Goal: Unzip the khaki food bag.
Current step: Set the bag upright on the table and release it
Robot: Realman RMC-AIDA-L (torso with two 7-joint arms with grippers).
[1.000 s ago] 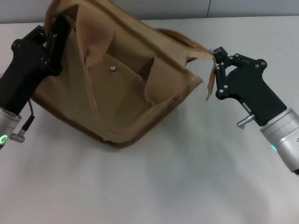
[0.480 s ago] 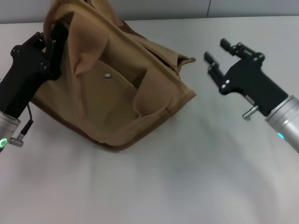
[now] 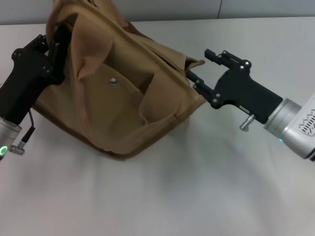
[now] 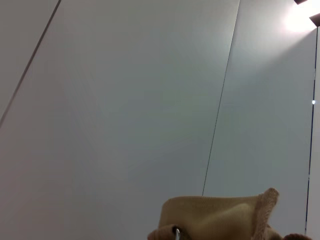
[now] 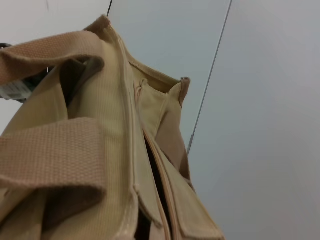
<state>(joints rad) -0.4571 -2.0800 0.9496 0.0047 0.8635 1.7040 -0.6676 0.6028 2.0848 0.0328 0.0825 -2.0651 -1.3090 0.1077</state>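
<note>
The khaki food bag (image 3: 123,103) lies tilted on the white table (image 3: 197,187), front pocket up with its metal snap (image 3: 113,80) showing. My left gripper (image 3: 53,46) is shut on the bag's upper left end and holds it raised. My right gripper (image 3: 198,65) is open at the bag's right corner, one finger on each side of it. In the right wrist view the bag (image 5: 100,150) fills the left part of the frame, with wide strap handles (image 5: 50,155) and a dark gap (image 5: 155,185) along its top. The left wrist view shows only a scrap of khaki fabric (image 4: 220,217). The zipper pull is not clear to me.
A grey wall (image 3: 197,9) runs behind the table's far edge. White tabletop stretches in front of and to the right of the bag.
My right gripper let go of the bag's right corner tab, opened, pulled away, then came back to the corner. The bag's right end dropped and slid left. The left arm held still.
</note>
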